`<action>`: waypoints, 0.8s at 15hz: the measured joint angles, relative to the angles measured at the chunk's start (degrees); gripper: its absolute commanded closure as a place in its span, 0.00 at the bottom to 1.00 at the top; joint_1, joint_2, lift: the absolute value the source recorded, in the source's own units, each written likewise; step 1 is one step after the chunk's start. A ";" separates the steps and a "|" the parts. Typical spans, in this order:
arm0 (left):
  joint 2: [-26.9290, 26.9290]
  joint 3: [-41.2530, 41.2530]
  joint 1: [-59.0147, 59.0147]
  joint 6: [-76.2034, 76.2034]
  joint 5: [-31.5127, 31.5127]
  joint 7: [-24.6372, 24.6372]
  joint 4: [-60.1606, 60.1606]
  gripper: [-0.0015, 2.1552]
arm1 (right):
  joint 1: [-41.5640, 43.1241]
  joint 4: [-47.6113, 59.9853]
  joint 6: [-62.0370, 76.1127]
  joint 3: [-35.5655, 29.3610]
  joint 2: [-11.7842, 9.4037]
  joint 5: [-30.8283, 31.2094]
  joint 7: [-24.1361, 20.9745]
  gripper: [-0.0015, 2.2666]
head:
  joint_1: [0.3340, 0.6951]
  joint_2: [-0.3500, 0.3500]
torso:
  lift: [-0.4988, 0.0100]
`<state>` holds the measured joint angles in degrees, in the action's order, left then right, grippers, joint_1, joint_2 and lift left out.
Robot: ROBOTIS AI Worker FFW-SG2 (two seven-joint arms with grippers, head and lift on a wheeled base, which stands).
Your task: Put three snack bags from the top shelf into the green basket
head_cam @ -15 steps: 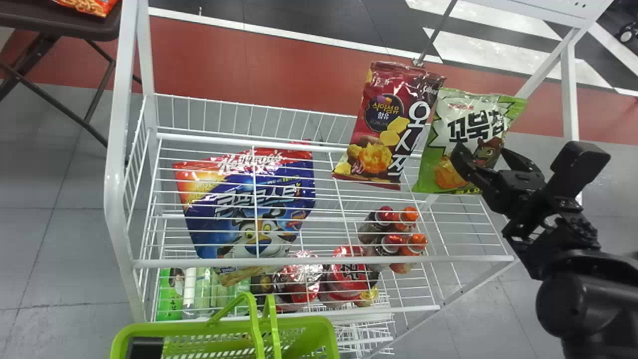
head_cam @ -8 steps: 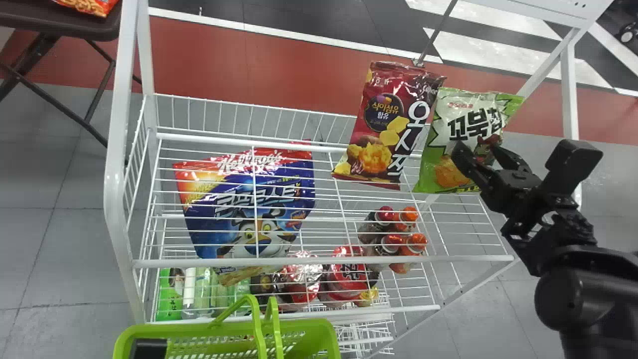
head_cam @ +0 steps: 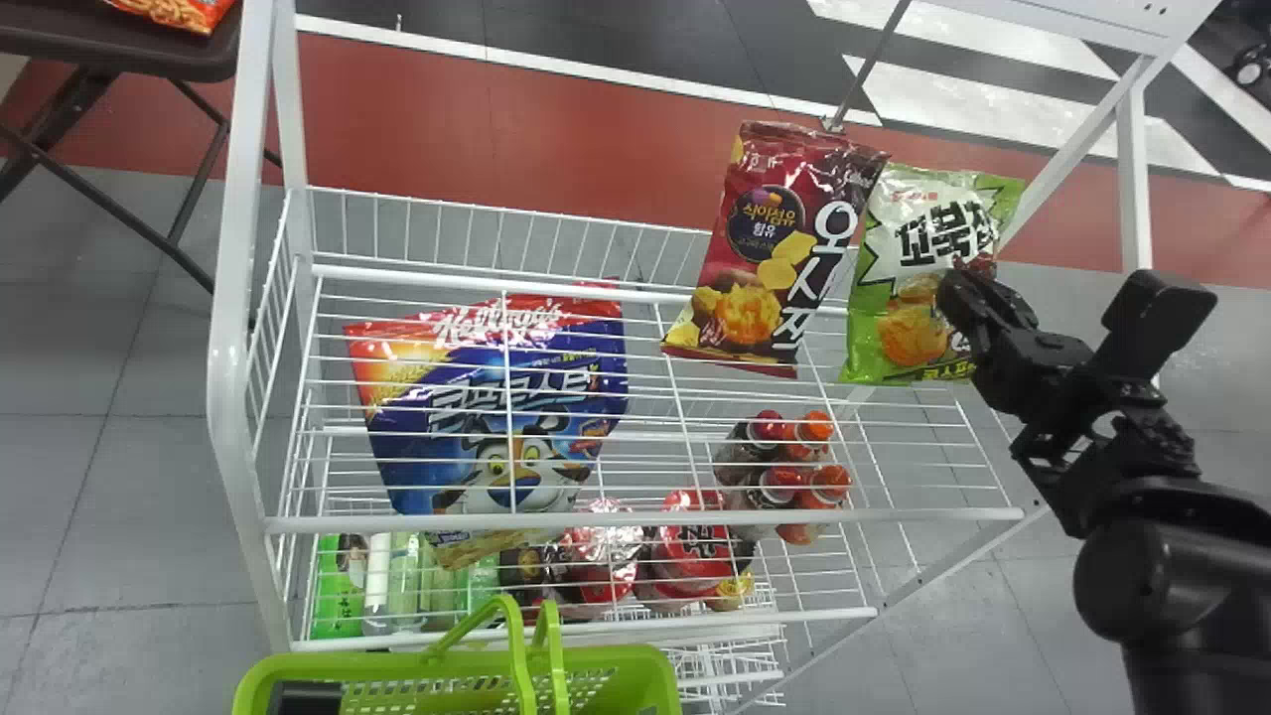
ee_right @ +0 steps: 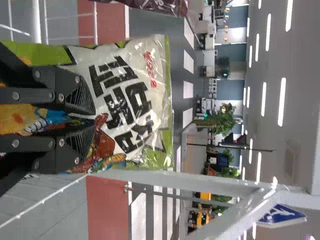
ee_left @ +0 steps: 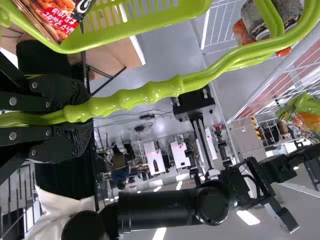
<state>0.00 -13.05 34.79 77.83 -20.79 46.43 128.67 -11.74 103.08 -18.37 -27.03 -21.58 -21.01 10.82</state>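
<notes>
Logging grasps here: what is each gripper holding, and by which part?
Right gripper: green and white plastic snack bag, pinched at its front, about mid-height. Left gripper: green plastic basket, by its handle.

Green-and-white bag (head_cam: 899,303), black lettering. Dark-red bag (head_cam: 770,263), white lettering, yellow corner. Blue bag (head_cam: 477,397), red-and-orange top. Lime-green basket (head_cam: 397,663). White shelf (head_cam: 645,517). Floor (head_cam: 496,129) banded red, grey.
</notes>
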 measured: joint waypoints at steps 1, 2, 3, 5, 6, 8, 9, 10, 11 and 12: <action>0.01 -0.13 0.04 0.00 0.05 -0.15 0.00 0.99 | -0.08 -0.37 1.36 -0.03 0.02 -0.11 -0.51 0.99 | 1.00 0.00 | 0.88; 0.03 -0.24 0.07 0.00 0.11 -0.21 0.02 0.99 | -0.25 -0.63 2.50 -0.03 0.04 -0.21 -0.84 0.99 | 1.00 0.00 | 0.88; 0.03 -0.34 0.08 0.00 0.16 -0.25 0.05 0.99 | -0.40 -0.75 3.13 -0.03 0.04 -0.25 -0.89 0.99 | 1.00 0.00 | 0.88; 0.02 -0.47 0.04 0.01 0.30 -0.44 0.08 0.99 | -1.11 -0.56 3.59 -0.02 0.05 -0.59 -0.58 0.99 | 1.00 0.00 | 0.88; 0.01 -0.48 -0.01 0.01 0.31 -0.47 0.08 0.99 | -1.62 -0.06 3.66 -0.05 0.09 -0.90 -0.40 0.99 | 1.00 0.00 | 0.88; 0.01 -0.49 -0.16 0.01 0.31 -0.47 0.09 0.99 | -2.49 1.01 3.91 -0.19 0.20 -1.19 -0.27 0.99 | 1.00 0.00 | 0.88; 0.01 -0.49 -0.25 0.01 0.32 -0.46 0.08 0.99 | -2.67 1.32 3.97 -0.23 0.22 -1.22 -0.27 0.99 | 1.00 0.00 | 0.88; 0.02 -0.49 -0.33 0.01 0.32 -0.40 0.01 0.99 | -2.73 1.48 3.98 -0.25 0.22 -1.22 -0.27 0.98 | 1.00 0.00 | 0.88; 0.04 -0.49 -0.41 0.01 0.32 -0.38 -0.06 0.99 | -2.74 1.60 3.96 -0.25 0.24 -1.22 -0.29 0.82 | 1.00 0.00 | 0.88; 0.06 -0.49 -0.49 0.01 0.32 -0.37 -0.11 0.99 | -2.74 1.72 3.90 -0.25 0.28 -1.22 -0.39 0.40 | 1.00 0.00 | 0.88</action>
<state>0.06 -13.54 34.30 77.83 -20.47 46.06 128.56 -14.48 104.80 -14.47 -27.28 -21.30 -22.24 10.43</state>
